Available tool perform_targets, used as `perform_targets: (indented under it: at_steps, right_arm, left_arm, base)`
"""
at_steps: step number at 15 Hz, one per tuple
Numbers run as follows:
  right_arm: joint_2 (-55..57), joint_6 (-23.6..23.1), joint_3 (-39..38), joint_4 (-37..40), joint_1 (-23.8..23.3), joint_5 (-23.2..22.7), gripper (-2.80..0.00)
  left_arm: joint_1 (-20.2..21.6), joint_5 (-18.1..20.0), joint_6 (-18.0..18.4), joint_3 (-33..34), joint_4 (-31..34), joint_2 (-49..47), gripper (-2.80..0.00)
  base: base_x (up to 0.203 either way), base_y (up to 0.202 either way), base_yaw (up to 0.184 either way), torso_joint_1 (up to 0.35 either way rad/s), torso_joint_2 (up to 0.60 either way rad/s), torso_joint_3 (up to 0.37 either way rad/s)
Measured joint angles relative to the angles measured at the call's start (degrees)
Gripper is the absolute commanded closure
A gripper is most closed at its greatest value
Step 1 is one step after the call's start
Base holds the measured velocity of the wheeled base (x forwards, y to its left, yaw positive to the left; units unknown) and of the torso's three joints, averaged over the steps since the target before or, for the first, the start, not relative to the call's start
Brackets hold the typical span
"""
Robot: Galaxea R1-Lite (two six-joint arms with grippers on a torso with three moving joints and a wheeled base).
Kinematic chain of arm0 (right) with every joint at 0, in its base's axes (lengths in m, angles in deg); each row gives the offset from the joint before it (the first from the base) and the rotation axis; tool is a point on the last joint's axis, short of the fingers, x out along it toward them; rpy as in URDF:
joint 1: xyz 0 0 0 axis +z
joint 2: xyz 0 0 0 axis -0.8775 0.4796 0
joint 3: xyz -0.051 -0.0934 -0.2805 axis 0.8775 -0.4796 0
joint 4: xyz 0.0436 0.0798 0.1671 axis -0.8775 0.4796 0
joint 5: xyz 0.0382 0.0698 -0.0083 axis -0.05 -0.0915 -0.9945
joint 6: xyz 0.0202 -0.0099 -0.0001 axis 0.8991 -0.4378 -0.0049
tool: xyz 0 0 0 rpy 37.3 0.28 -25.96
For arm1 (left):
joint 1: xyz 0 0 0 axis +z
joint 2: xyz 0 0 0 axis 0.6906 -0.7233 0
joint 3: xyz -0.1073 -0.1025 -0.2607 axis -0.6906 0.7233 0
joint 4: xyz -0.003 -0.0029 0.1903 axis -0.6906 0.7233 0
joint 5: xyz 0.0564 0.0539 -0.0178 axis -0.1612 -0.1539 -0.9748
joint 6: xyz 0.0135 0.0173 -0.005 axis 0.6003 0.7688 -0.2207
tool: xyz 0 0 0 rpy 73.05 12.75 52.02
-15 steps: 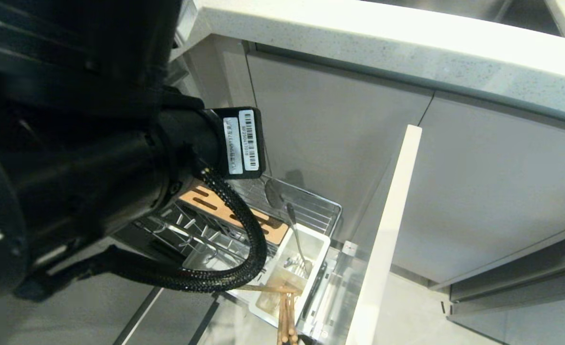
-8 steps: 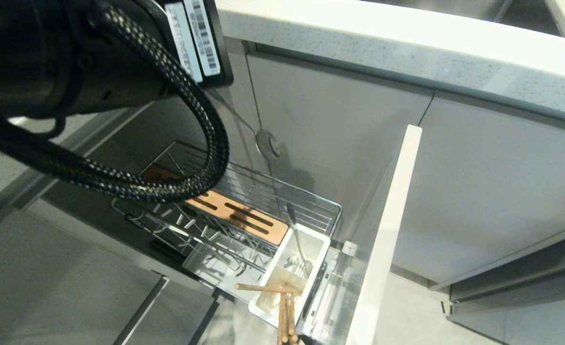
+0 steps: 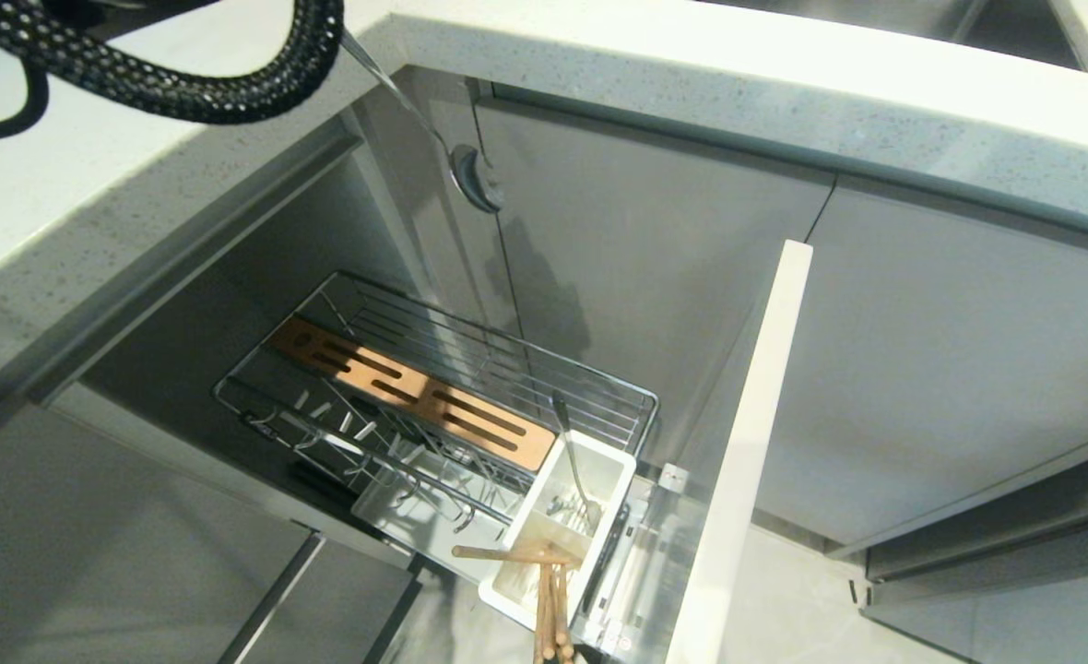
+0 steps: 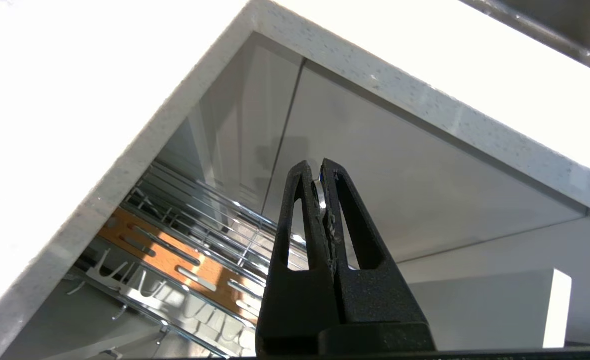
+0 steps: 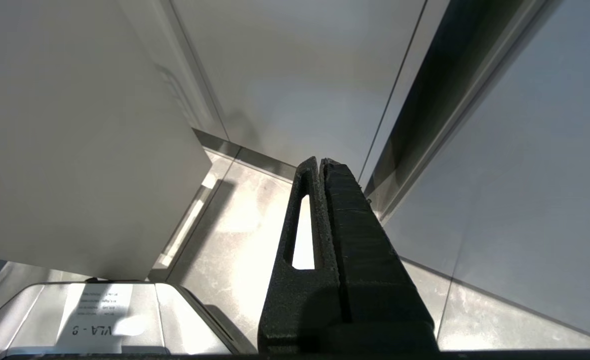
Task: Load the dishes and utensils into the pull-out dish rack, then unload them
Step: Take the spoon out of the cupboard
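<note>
We see the pull-out dish rack [image 3: 470,387] drawn out from under the pale speckled countertop [image 3: 738,83], its flat cabinet front [image 3: 747,443] standing edge-on at its right end. The rack is a chrome wire basket. A slotted wooden strip [image 3: 410,392] lies along its length, and a row of bare plate prongs [image 3: 369,452] stands beside the strip on the near side. A white plastic cutlery tub [image 3: 562,526] sits at the end by the cabinet front. In the tub stand a slim metal utensil [image 3: 573,461] and the wooden chopsticks [image 3: 549,599], which jut out over its near rim.
</note>
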Motion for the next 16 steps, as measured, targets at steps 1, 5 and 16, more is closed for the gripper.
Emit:
perform_targets:
  at_steps: [1,5,16]
  right_arm:
    - [0.0,0.0,0.0,0.0,0.0,0.0,0.00]
    - [0.0,0.0,0.0,0.0,0.0,0.0,0.00]
    - [0.0,0.0,0.0,0.0,0.0,0.0,0.00]
  left_arm:
    - [0.1,-0.7,0.0,-0.1,-0.4,-0.1,0.00]
    - [0.4,-2.0,0.1,-0.2,-1.3,0.1,0.00]
    - [8.5,8.9,-0.3,-0.1,-1.5,5.6,0.00]
  base:
    - [0.000,0.000,0.000,0.000,0.00,0.000]
    - [0.000,0.000,0.000,0.000,0.00,0.000]
    - [0.000,0.000,0.000,0.000,0.00,0.000]
